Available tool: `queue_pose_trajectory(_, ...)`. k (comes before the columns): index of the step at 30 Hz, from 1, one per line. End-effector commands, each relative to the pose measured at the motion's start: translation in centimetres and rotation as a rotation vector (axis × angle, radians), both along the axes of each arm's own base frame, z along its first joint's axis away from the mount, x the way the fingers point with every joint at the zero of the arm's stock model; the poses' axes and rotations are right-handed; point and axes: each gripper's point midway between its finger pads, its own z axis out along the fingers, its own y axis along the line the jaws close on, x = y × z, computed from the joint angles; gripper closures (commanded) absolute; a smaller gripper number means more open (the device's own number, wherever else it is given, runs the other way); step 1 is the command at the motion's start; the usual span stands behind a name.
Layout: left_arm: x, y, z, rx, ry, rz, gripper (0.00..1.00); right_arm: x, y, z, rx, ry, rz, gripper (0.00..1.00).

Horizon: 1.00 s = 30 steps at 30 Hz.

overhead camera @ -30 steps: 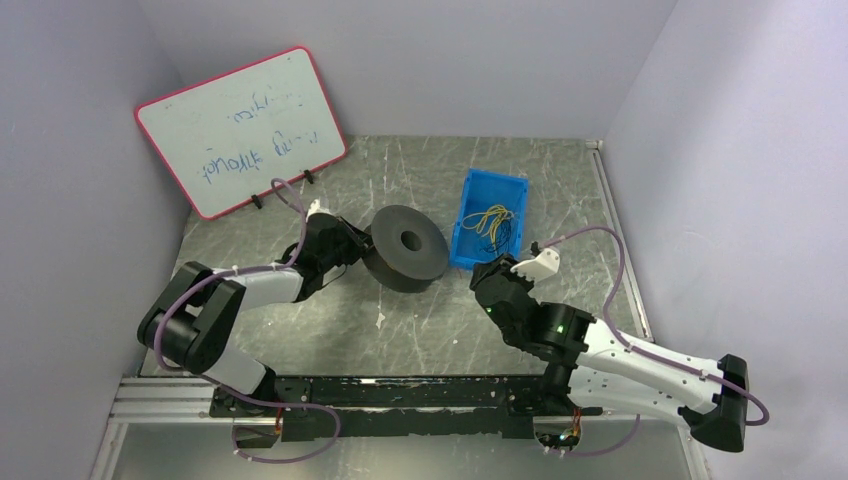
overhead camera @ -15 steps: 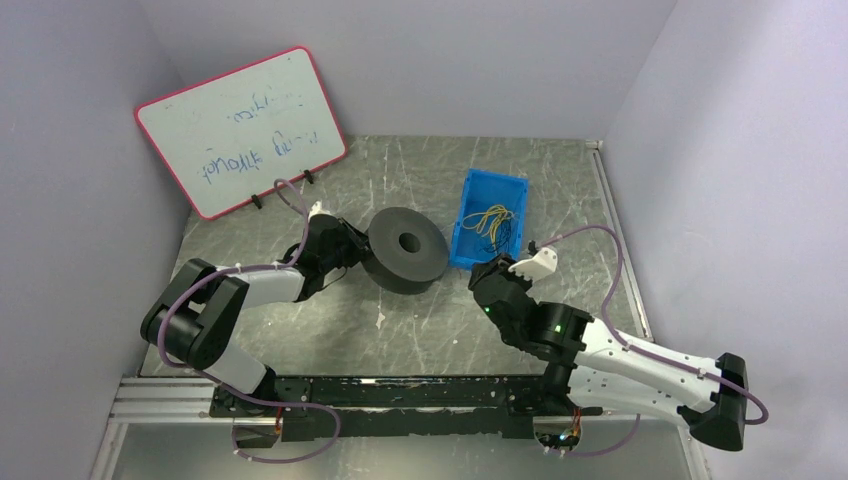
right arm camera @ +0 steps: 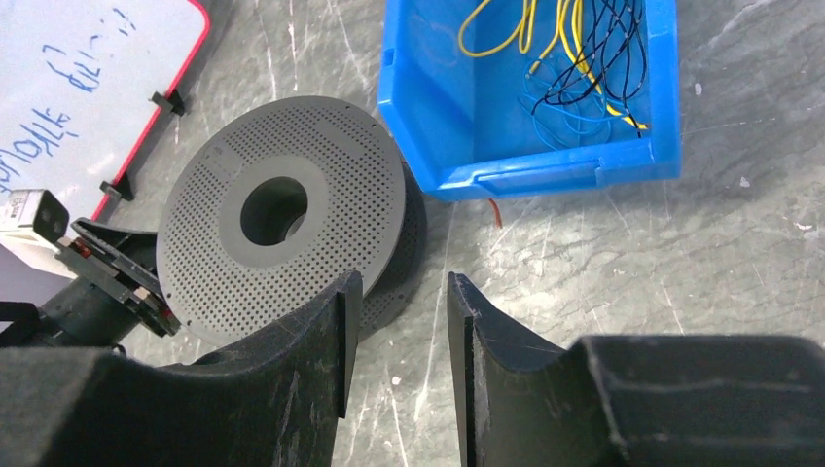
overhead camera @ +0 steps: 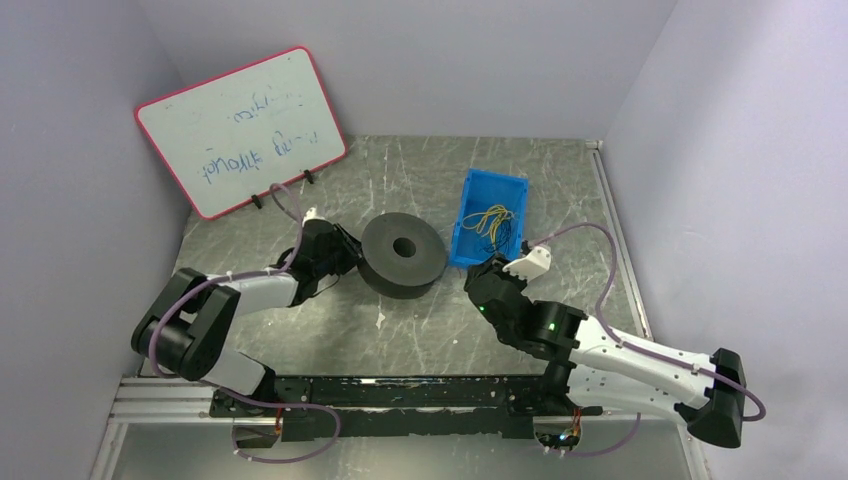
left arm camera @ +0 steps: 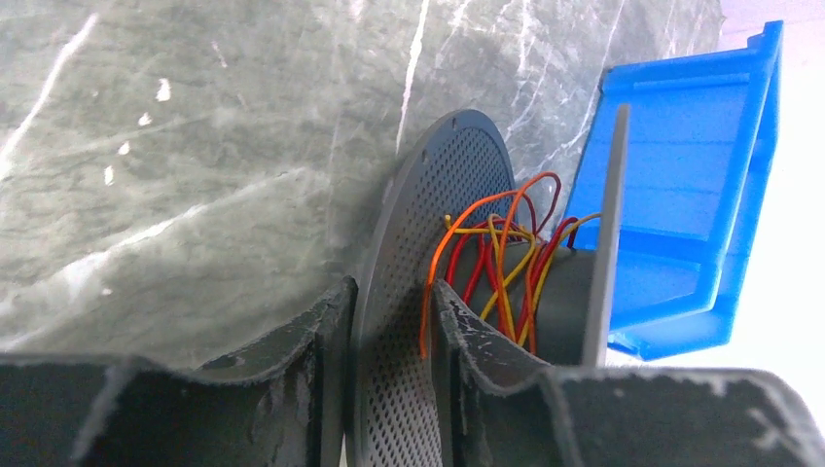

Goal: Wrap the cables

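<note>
Only the left wrist view shows the cables [left arm camera: 496, 258], looped loosely round the core of the spool [left arm camera: 449, 175], between its discs; the left gripper [left arm camera: 389, 331] is letting go of one disc. The right gripper [right arm camera: 397, 292] hangs slightly parted, empty. Scratched grey table [overhead camera: 420, 325], lilac walls [overhead camera: 450, 60].

Matt perforated spool [right arm camera: 340, 185], glossy blue plastic bin [right arm camera: 555, 173]

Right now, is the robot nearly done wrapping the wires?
Partly. Some orange-red and yellow cables already loop loosely around the spool core. The left end effector is releasing one spool disc; the right end effector is open and empty. More loose wires, yellow, black and blue, lie in the blue bin, so wrapping probably isn't finished.
</note>
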Motion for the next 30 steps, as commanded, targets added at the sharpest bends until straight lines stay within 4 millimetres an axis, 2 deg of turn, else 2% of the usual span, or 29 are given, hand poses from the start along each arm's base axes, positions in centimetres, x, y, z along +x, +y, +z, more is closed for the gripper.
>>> queue_pose_trajectory(1, -0.4, 1.2, 0.5, 0.031, -0.011, 0.012, 0.6, 0.3, 0.6, 0.8, 0.008, -0.014, 0.006, 0.59)
queue_pose_trajectory(7, -1.1, 2.9, -0.2, 0.077, 0.025, 0.041, 0.57, 0.5, 1.2, 0.8, 0.003, -0.012, 0.021, 0.59)
queue_pose_trajectory(13, -2.3, 5.1, -1.9, 0.115, 0.081, 0.078, 0.58, 0.5, 1.2, 0.8, 0.002, -0.01, 0.022, 0.59)
queue_pose_trajectory(23, -2.7, 6.1, -1.3, 0.169, 0.072, 0.08, 0.56, 0.6, 1.4, 0.4, -0.014, -0.009, 0.024, 0.58)
queue_pose_trajectory(29, -2.8, 6.5, -0.6, 0.194, 0.065, 0.078, 0.4, 0.8, 1.9, 0.3, -0.059, -0.012, 0.058, 0.58)
queue_pose_trajectory(30, -2.6, 6.5, -0.1, 0.198, 0.057, 0.077, 0.35, 0.9, 2.0, 0.3, -0.082, -0.013, 0.068, 0.57)
